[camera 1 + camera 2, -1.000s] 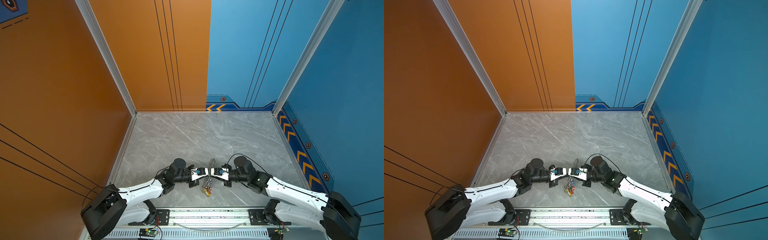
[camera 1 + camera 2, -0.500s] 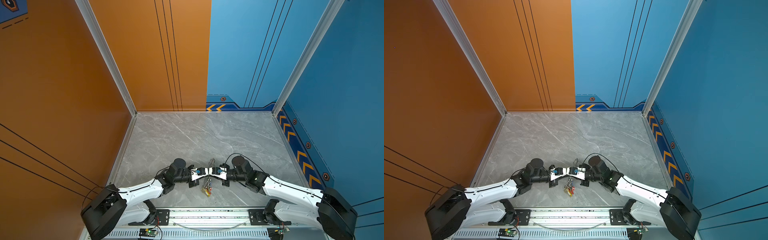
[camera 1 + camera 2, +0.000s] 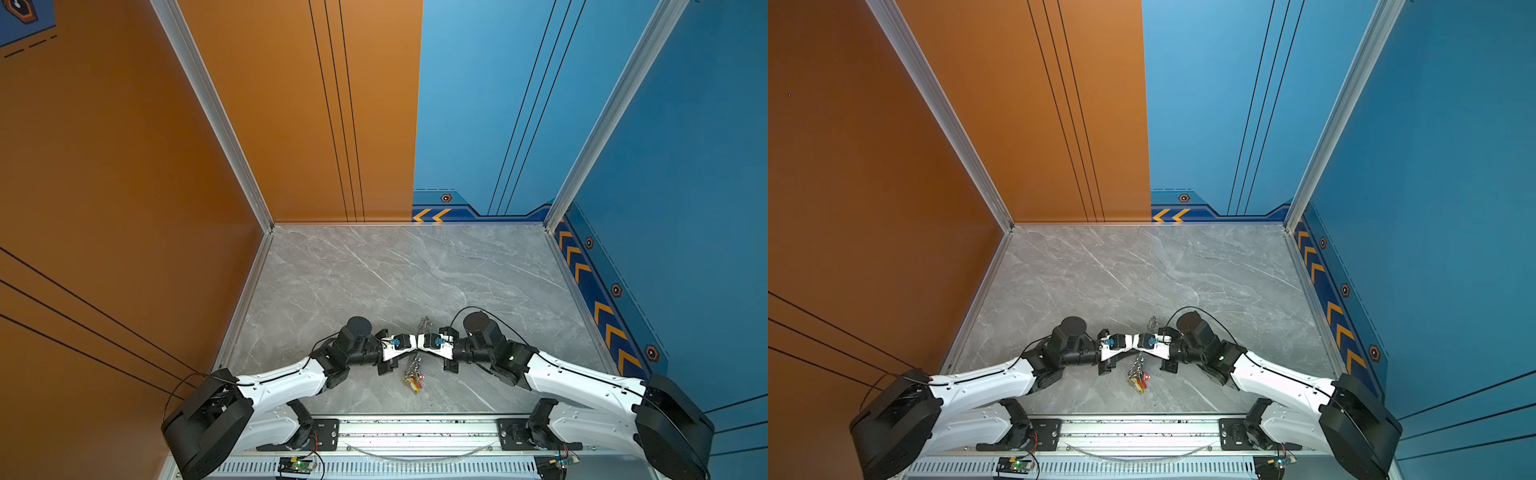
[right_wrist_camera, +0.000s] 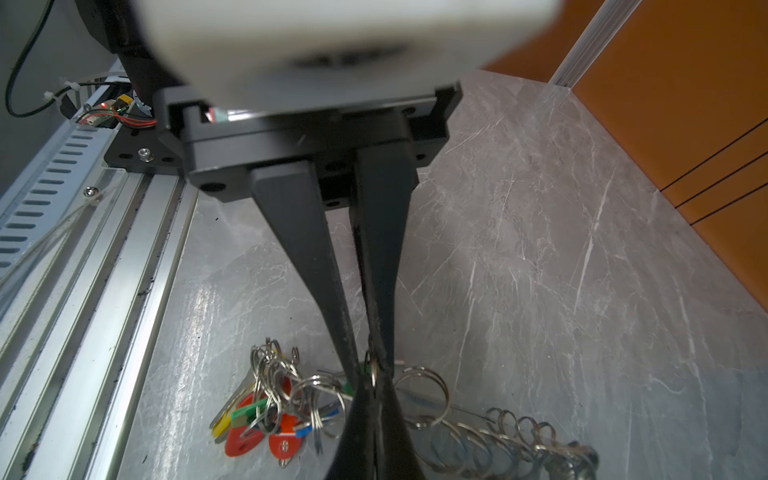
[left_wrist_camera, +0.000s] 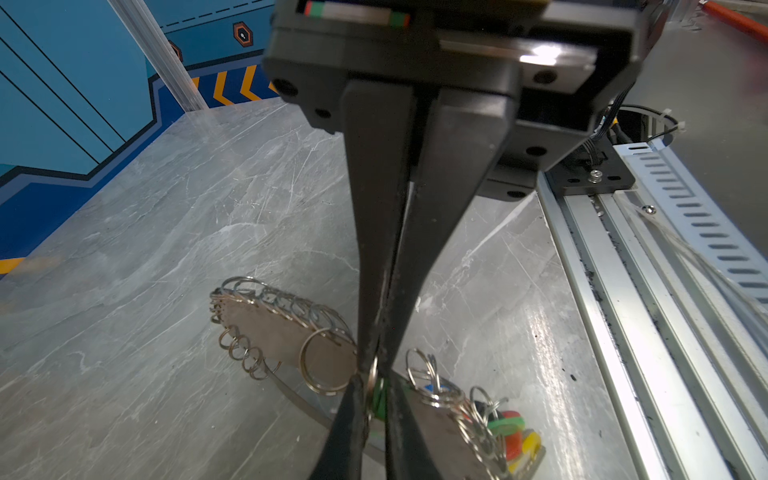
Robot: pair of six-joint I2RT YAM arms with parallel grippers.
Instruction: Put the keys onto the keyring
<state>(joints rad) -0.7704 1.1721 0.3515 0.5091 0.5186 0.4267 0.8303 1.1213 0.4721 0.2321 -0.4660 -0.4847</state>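
Tip to tip over the marble table (image 3: 374, 270), near its front rail (image 3: 415, 424) — the right gripper (image 4: 372, 362) is clamped tight on a metal ring beside the green key (image 5: 378, 400). The left gripper (image 5: 375, 361) has its jaws almost together at that key's ring — grip unclear. The tan keyring (image 5: 282, 332) lies just beneath, the other keys (image 4: 257, 424) bunched at its rail-side end.

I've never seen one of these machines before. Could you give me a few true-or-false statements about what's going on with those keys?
1. The left hand and right hand meet tip to tip. True.
2. The bunch of coloured keys hangs in the air. False: it lies on the table.
3. A metal ring sits at the left hand's fingertips. True.
4. The right hand is wide open. False: its fingers are pinched together.
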